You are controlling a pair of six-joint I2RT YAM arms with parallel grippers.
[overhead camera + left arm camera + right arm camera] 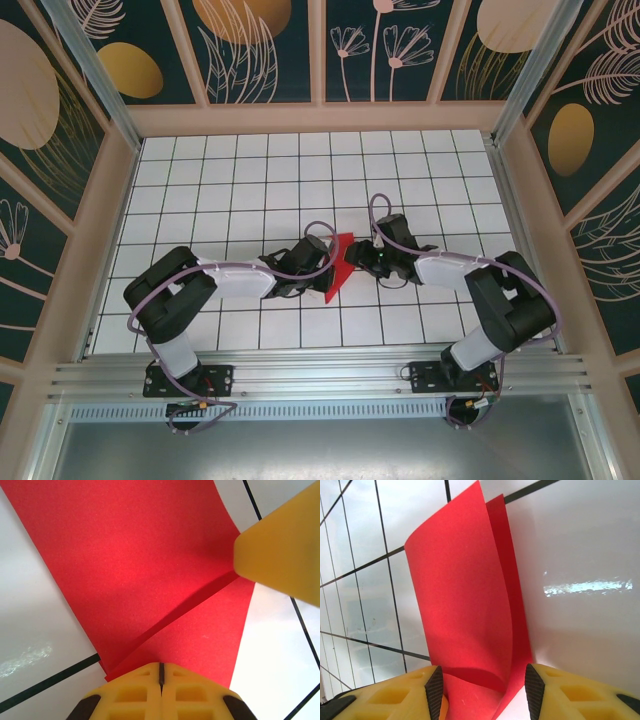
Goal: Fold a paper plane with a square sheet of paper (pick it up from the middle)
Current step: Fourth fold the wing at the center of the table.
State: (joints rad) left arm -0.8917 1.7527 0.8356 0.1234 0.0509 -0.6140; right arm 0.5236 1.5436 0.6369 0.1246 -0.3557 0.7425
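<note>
Top external view: one square sheet of paper (338, 266), red and partly folded, lies mid-way across the gridded table (250, 180) between two grippers. The left gripper (318, 273) has its fingers (135, 692) pressed together at the sheet's edge. The right gripper (358, 258) has its fingers (385, 695) apart, astride one raised flap.

Your table (250, 170) has a white top ruled by dark lines into square tiles. Peach-framed panels wall it along the left, far and right edges, and an aluminium rail (320, 380) runs along the near edge. On it lies 1 red sheet of paper (338, 268), near the middle of the table and a little toward the near edge. You see it folded to a wedge with 2 layers: the lower one flat on the tiles, the upper flap curling up off them.
</note>
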